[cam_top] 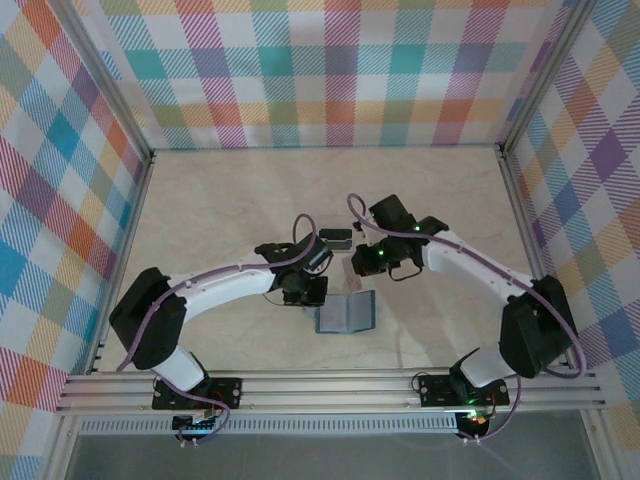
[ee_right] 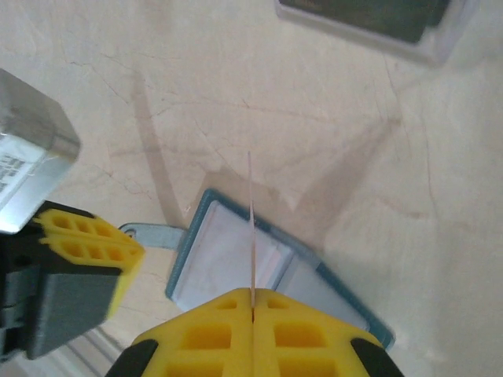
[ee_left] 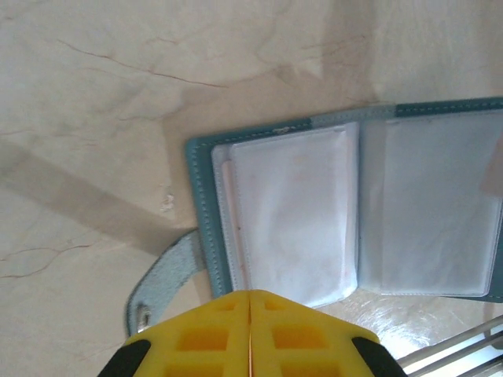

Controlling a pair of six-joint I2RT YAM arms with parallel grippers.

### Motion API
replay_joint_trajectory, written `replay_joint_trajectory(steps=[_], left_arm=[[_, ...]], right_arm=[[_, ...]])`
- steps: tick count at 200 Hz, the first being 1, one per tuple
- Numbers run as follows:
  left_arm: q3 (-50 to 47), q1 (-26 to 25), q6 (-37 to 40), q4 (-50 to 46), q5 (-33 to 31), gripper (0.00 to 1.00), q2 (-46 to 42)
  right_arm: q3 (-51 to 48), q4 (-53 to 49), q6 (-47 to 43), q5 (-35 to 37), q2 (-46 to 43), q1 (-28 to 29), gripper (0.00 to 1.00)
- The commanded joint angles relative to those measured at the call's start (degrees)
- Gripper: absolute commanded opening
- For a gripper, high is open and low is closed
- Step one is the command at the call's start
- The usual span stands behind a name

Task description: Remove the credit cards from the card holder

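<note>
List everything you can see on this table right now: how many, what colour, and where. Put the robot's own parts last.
teal-blue folding card holder: one, teal with pale clear pockets, lying open on the table between the two grippers
thin credit card: one, seen edge-on as a pale line, pinched above the holder
clear plastic rectangle: one, clear with dark contents, on the table beyond the holder
table: one, beige marble pattern
plaid walls: multicoloured, on three sides
left gripper: one, yellow fingers, shut, at the holder's edge beside its tab
right gripper: one, yellow fingers, shut on the credit card
</note>
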Motion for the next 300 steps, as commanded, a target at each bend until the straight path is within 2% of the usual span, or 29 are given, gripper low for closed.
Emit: replay_joint_trajectory(steps=[1,53,92,126,192,300], left_arm=[[-2.50,2.71,-0.66,-1.15,-0.52,0.09,-2.48],[-7.53,7.82,-0.10,1.14,1.81,0.09,-6.62],[-10.92,11.69,1.05,2.72,2.93,0.10,-8.47],[-13.73,14.05,1.74,4.39,4.55,0.10,-9.22],[-14.43,14.72,2.13,7.26,6.19,0.10,-6.54],[-13.82,15.68,3.47,7.82,7.24,0.10,-3.88]], right_arm=[[3.69,-4.12,-16.21,0.85,2.20,-0.25,0.03],[10.34,-4.46,-39.56,7.25,6.18,-0.26,0.00],[17.84,-4.88,-50.42,13.40,12.83,-0.25,0.00],[26.46,-8.39,-57.47,15.95,19.23,-0.25,0.00],[39.32,-15.51,-64.54,17.26,27.48,-0.25,0.00],[48.04,-17.74,-68.92,19.25,34.63,0.39,0.00]])
